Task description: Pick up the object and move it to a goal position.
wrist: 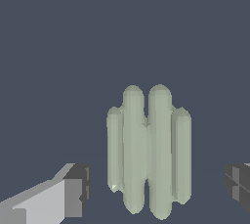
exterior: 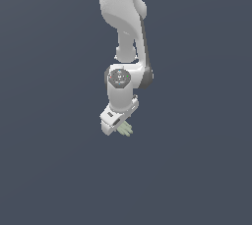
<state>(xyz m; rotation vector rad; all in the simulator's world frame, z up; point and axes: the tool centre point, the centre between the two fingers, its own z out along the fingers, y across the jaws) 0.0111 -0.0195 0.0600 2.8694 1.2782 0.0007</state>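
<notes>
The object (wrist: 148, 149) is a small pale green ridged piece made of several parallel rods joined side by side. In the wrist view it lies between my two fingertips (wrist: 78, 189), with a clear gap on each side. My gripper (wrist: 156, 186) is open and touches nothing. In the exterior view the object (exterior: 126, 129) peeks out just under the white gripper (exterior: 118, 123), which mostly covers it, at the end of the arm reaching down from the top.
A plain dark grey surface (exterior: 49, 170) fills both views. No other objects or edges show.
</notes>
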